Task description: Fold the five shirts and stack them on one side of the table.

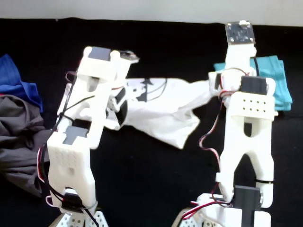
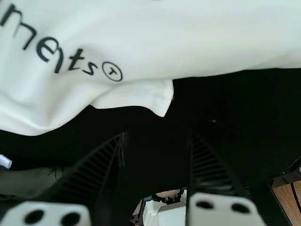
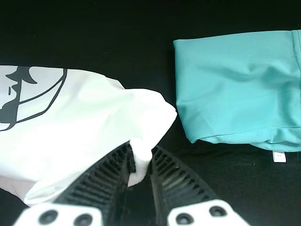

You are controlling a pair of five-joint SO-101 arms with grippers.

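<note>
A white shirt (image 1: 161,106) with dark print lies crumpled mid-table between the two arms. My right gripper (image 3: 139,165) is shut on a pinched fold at the white shirt's (image 3: 84,122) edge, and stands at the shirt's right end (image 1: 215,87) in the high view. My left gripper (image 2: 157,141) is open with nothing between its fingers, just short of the white shirt's (image 2: 141,37) hem. It sits over the shirt's left end (image 1: 120,101) in the high view. A folded teal shirt (image 1: 279,75) (image 3: 235,84) lies at the back right.
A blue shirt (image 1: 14,80) and a grey shirt (image 1: 19,137) lie heaped unfolded at the table's left edge. Black cloth (image 1: 151,189) covers the table, with bare room at the front between the arm bases.
</note>
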